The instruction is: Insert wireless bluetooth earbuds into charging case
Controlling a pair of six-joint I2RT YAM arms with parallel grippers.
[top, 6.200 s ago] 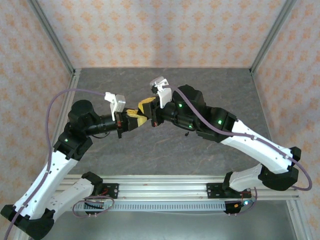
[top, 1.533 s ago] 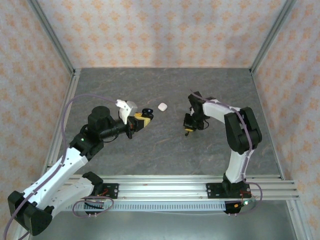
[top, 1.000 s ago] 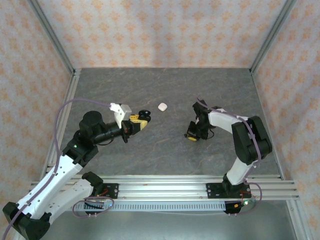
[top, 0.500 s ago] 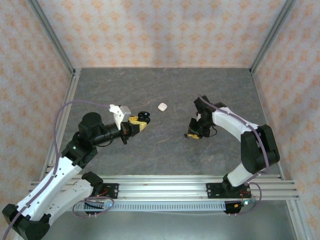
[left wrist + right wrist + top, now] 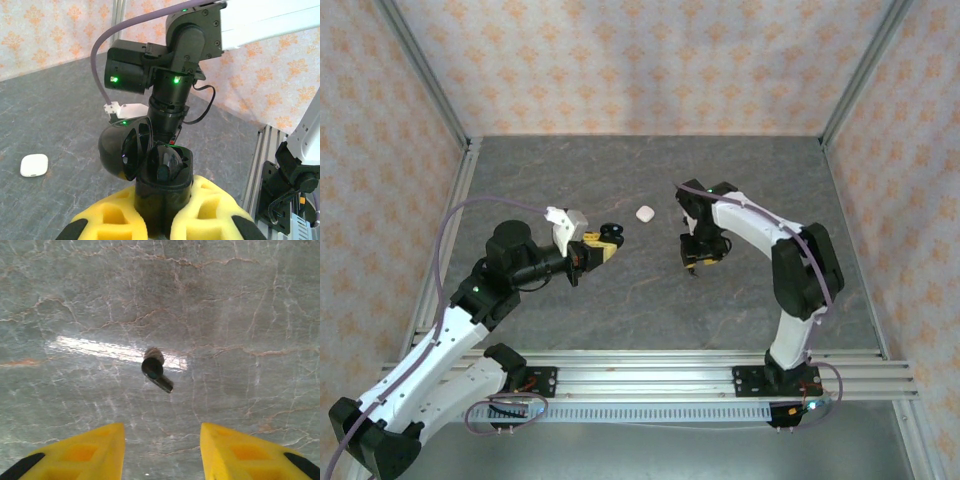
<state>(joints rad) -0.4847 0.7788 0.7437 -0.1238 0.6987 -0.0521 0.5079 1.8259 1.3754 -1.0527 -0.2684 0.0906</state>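
My left gripper (image 5: 161, 227) is shut on a black charging case (image 5: 162, 192), held upright with its lid (image 5: 121, 152) swung open. One black earbud (image 5: 167, 164) sits in the case. In the top view that case (image 5: 610, 234) hangs above the table's left middle, in front of the left gripper (image 5: 592, 247). My right gripper (image 5: 162, 452) stands open over a second black earbud (image 5: 156, 371), which lies on the table a little ahead of the yellow fingertips (image 5: 87, 450). The right gripper (image 5: 698, 258) points down. The white earbuds are out of view.
A small white case (image 5: 645, 213) lies shut on the grey stone table (image 5: 620, 170), between the two grippers and a little farther back; it also lies left of the black case in the left wrist view (image 5: 34, 165). The right arm (image 5: 175, 75) stands close behind the held case.
My right arm has swung and its gripper has moved right and down, over the black earbud. The left gripper has moved slightly down, still holding the case.
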